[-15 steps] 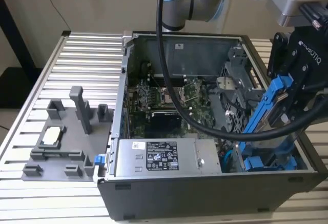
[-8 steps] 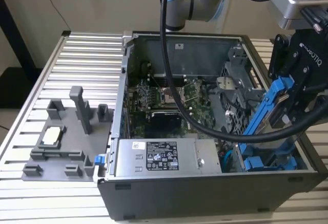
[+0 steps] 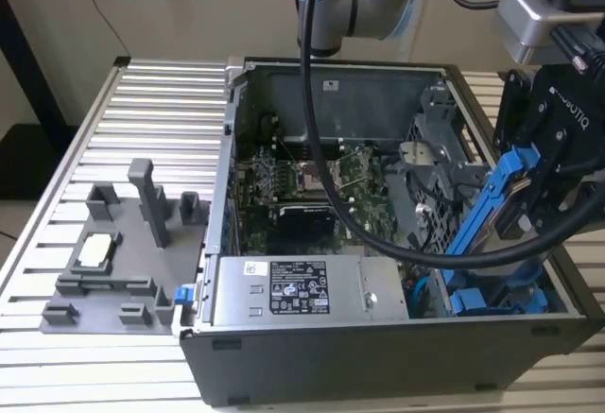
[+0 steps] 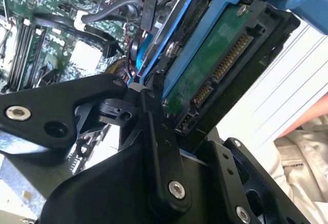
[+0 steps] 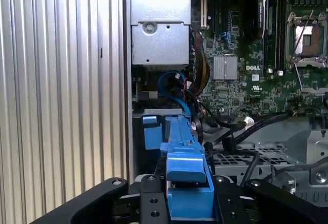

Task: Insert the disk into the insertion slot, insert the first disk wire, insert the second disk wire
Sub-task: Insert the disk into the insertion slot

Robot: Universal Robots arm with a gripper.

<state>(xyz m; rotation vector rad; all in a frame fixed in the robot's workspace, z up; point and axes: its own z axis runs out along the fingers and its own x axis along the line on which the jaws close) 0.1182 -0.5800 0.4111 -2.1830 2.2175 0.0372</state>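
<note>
My gripper point(image 3: 541, 181) is shut on the disk point(image 3: 493, 207), a drive in a bright blue carrier frame. I hold it tilted, on edge, above the case's corner at the exterior view's right. In the second wrist view the disk's green circuit side and connector point(image 4: 220, 65) show between the black fingers point(image 4: 156, 131). In the first wrist view the blue carrier point(image 5: 187, 170) sits in my gripper point(image 5: 187, 201). Below it lies the insertion slot point(image 3: 496, 300) with blue rails point(image 5: 152, 134), and the disk's lower end hangs just above it.
The open computer case point(image 3: 378, 356) holds a motherboard point(image 3: 312, 181) and a silver box with a sticker point(image 3: 293, 290). A blue cable point(image 5: 171, 80) loops near the slot. Black arm hoses point(image 3: 378, 233) cross the case. A grey fixture point(image 3: 123, 243) sits at the exterior view's left.
</note>
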